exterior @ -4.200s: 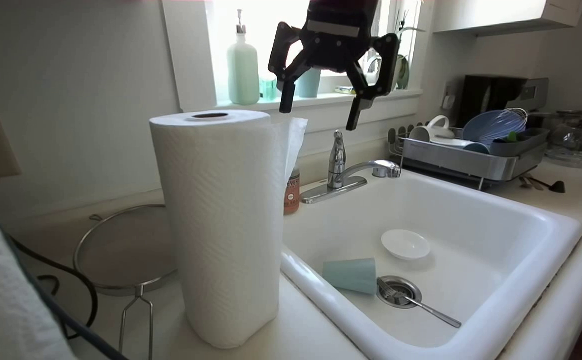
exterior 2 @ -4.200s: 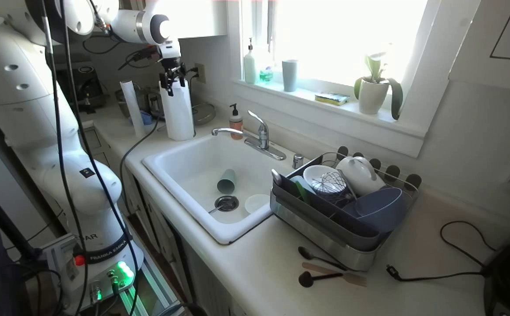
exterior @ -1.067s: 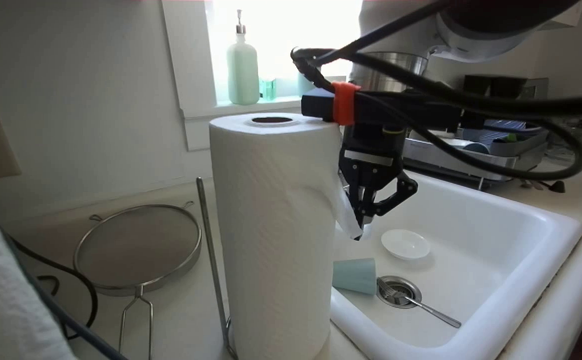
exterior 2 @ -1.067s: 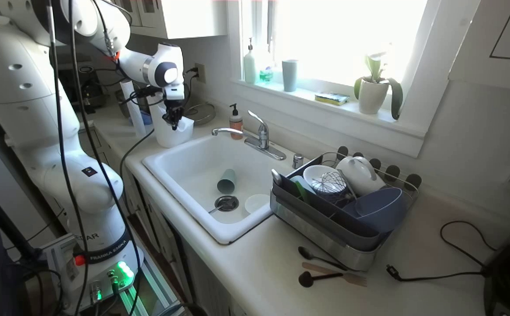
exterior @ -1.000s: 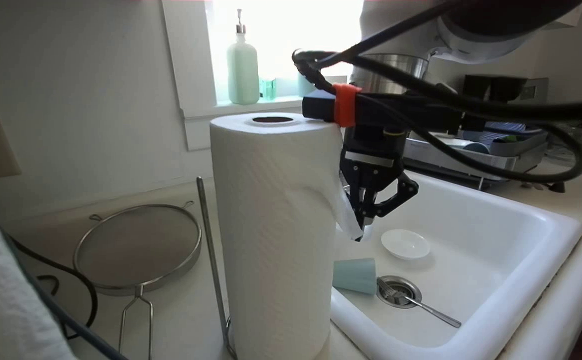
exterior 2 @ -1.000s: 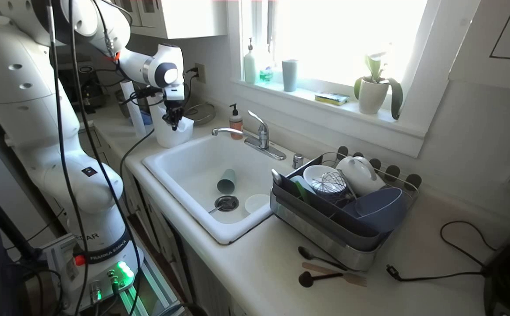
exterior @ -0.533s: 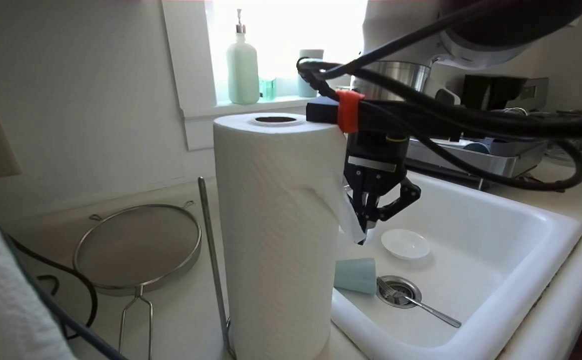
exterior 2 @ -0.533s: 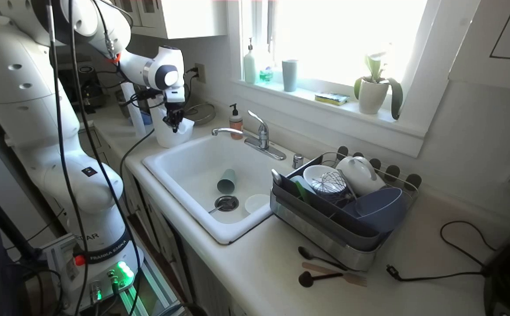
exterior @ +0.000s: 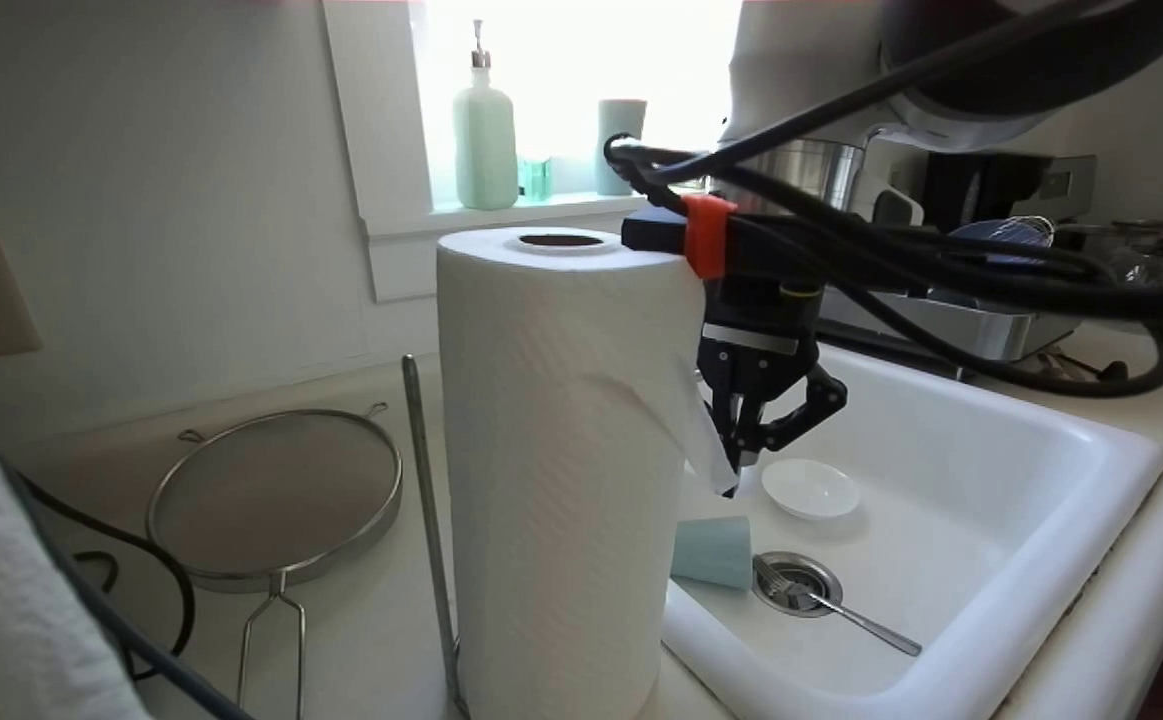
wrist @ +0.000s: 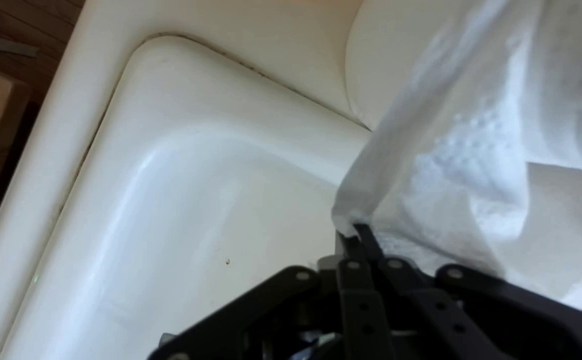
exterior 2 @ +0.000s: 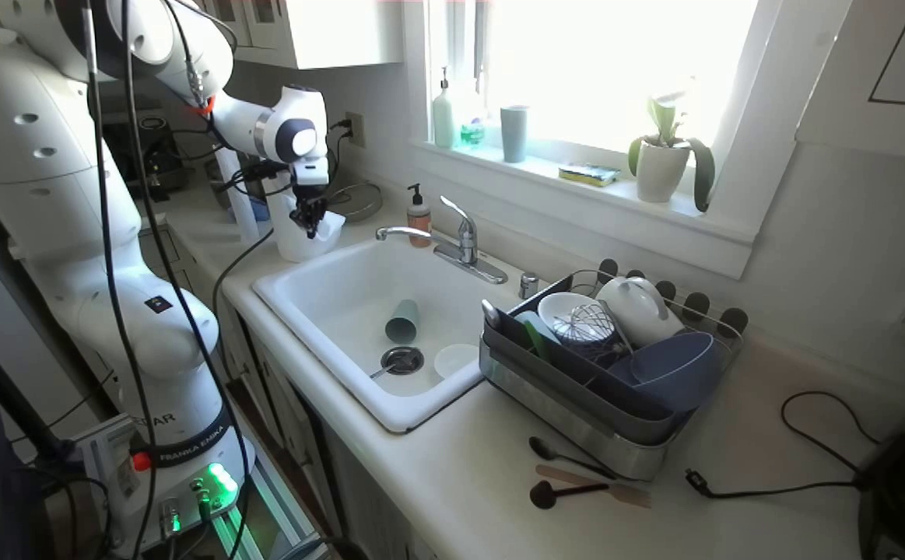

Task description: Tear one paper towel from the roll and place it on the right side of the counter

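My gripper [exterior: 734, 478]: I am pressing the jaws fully together and pinching a gathered tip of the paper towel [wrist: 451, 150] between them.
Paper towel: it is running from my jaws back to the roll [exterior: 561, 470], puckering into folds, and in an exterior view a curved crease is crossing the roll where the sheet is lifting off its face.
Roll: it is standing roughly upright on the tabletop [exterior 2: 460, 482], just beside the sink [exterior: 991, 455], its hollow core showing at the top.
My arm [exterior 2: 164, 342]: it is spanning the front edge of the tabletop, the wrist hanging just beside the roll.
Near the roll: a mesh strainer [exterior: 276, 490] is lying on the tabletop, and a metal rod [exterior: 430, 510] is standing between the two.
Sink: a blue-green cup [exterior: 713, 552] is lying on its side, a small white dish [exterior: 810, 489] is resting near it, and a fork [exterior: 866, 625] is lying with its tines over the drain [exterior: 817, 573].
Faucet [exterior 2: 468, 241]: it is arching over the sink, an orange soap bottle [exterior 2: 419, 222] standing near it.
Dish rack [exterior 2: 561, 416]: it is sitting at the opposite end of the sink from the roll, carrying a blue bowl [exterior 2: 674, 373] and a wire whisk [exterior 2: 588, 327].
Beside the dish rack: a dark spoon [exterior 2: 543, 448], a dark scoop [exterior 2: 543, 495] and a wooden utensil [exterior 2: 629, 495] are lying on the tabletop.
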Robot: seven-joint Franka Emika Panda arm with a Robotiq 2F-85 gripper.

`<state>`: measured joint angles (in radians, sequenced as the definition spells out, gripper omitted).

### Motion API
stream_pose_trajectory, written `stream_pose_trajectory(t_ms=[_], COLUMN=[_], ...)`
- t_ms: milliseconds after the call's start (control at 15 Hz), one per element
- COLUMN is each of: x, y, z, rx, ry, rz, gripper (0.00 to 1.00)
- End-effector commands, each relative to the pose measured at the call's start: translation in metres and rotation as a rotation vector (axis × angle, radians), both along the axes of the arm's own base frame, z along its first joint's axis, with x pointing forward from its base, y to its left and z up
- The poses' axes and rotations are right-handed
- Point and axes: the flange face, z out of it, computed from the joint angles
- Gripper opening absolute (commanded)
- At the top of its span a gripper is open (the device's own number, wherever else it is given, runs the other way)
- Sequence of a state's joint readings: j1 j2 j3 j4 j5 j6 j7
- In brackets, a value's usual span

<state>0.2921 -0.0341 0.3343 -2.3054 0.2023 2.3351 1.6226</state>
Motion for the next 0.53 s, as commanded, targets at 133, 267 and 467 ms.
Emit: stream_pose_trajectory(t_ms=[133, 267, 467], x=[-0.015, -0.016, -0.017], y=[-0.008, -0.009, -0.007], z=[-0.048, -0.053, -0.060], rx=[-0.065, -0.059, -0.046], ry=[0.018, -0.008, -0.057], rz=[0.073, 0.088, 0.112], gripper=[0.00, 0.00, 0.00])
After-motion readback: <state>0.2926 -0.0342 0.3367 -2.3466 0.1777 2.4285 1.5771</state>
